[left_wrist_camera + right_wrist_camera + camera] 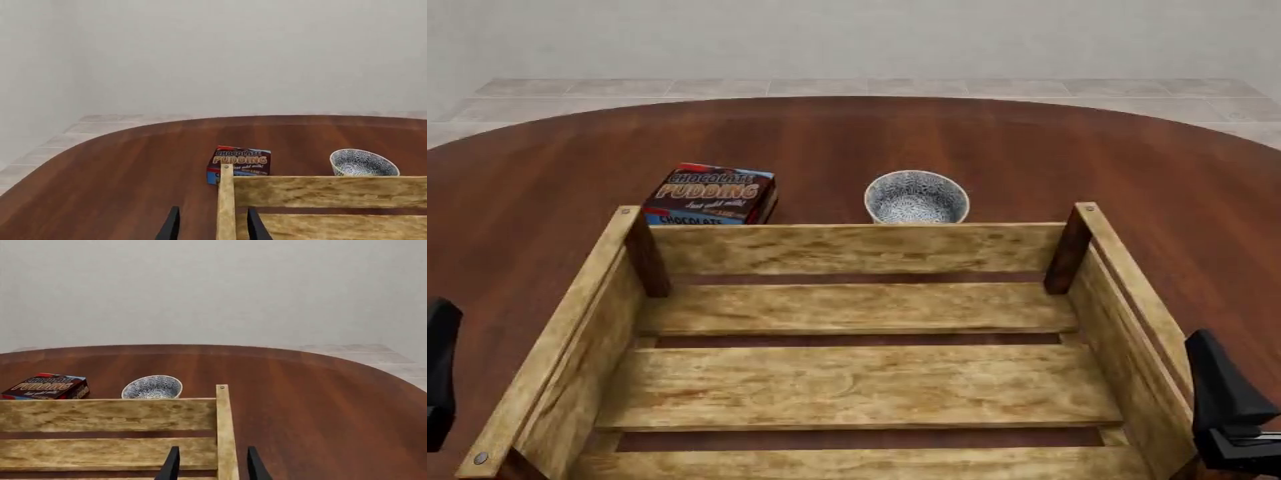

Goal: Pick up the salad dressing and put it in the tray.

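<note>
At far left we see our left gripper (438,372), fingers apart, grasping nothing. The tray (851,249) fills the middle; behind it lie the pudding box (709,194) and bowl (916,196). Our right gripper (1225,405) is also released. The salad dressing is not visible.

The front view looks steeply down from 6 o'clock over the tray (851,250), close in, while both wrist views sit low just behind their fingertips at the tray's side walls, facing 12 o'clock, all sharing the pudding box (710,195) and bowl (917,196).
</note>
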Tool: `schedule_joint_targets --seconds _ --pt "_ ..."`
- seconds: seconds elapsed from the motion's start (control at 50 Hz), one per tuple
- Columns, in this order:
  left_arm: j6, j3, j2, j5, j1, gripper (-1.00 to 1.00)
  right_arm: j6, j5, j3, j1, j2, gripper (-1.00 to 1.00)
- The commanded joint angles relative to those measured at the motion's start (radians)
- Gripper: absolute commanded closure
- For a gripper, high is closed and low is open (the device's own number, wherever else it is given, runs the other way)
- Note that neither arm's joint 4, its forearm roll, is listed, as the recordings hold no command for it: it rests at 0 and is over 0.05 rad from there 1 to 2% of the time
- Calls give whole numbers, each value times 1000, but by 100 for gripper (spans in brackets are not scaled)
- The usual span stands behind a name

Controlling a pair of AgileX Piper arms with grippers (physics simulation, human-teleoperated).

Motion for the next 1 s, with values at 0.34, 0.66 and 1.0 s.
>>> schedule_joint_targets --seconds 0.34,0.66,1.0 --pt "7 -216 2 260 99 -100 8 0 0 -8 0 -100" --pt "29 -274 7 388 204 -100 16 3 0 -13 2 -100" --pt "54 -304 4 470 292 -100 16 5 -2 -9 0 -100"
